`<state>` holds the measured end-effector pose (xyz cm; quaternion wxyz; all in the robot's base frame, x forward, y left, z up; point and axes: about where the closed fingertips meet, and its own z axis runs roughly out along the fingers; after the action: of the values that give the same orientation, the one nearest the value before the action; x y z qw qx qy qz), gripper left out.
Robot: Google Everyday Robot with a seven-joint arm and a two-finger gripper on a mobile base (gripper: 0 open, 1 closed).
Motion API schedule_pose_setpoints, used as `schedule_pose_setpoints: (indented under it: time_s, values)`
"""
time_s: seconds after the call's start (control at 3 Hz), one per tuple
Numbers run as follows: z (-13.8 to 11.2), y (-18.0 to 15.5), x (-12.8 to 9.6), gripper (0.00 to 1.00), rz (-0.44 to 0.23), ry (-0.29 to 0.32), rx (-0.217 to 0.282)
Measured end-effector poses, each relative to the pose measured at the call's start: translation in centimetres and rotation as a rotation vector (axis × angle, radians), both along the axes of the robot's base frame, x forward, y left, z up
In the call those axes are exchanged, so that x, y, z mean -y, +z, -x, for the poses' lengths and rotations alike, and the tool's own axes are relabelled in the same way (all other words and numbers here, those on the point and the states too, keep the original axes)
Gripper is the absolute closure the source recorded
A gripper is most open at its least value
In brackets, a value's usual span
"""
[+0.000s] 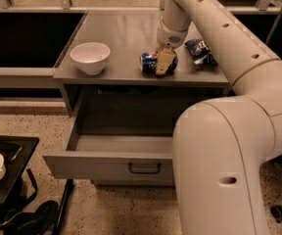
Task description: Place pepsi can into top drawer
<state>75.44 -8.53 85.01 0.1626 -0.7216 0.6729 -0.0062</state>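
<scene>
Camera view: end effector (164,62) at the pepsi can (148,62), grip we cannot tell; we centre squarely before carrying toward 6 o'clock, the top drawer (97,166).

Pepsi can (150,62): blue, a silver end is shown. Gripper (162,64): tan, mounted under a cream-white wrist and placed against the can on the cabinet top (121,33), which is finished in plain grey. Top drawer (97,165): grey, fitted with a dark bar handle (144,169). Bowl (90,57): white, unpatterned. Chip bag (199,49): blue and white. Arm (229,131): cream-white. Floor (121,214): beige, speckled with dark flecks.
</scene>
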Motion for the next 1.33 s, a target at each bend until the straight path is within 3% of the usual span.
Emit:
schedule_pose_setpoints:
  time_s: [0.67,1.0,1.33]
  values:
    - [1.3,0.8,0.0,1.00,0.005,-0.001,0.003]
    - [4.9,4.4,0.0,1.00,-0.029,-0.011,0.055]
    - [10.5,8.1,-1.1,1.00,-0.151,-0.027,0.105]
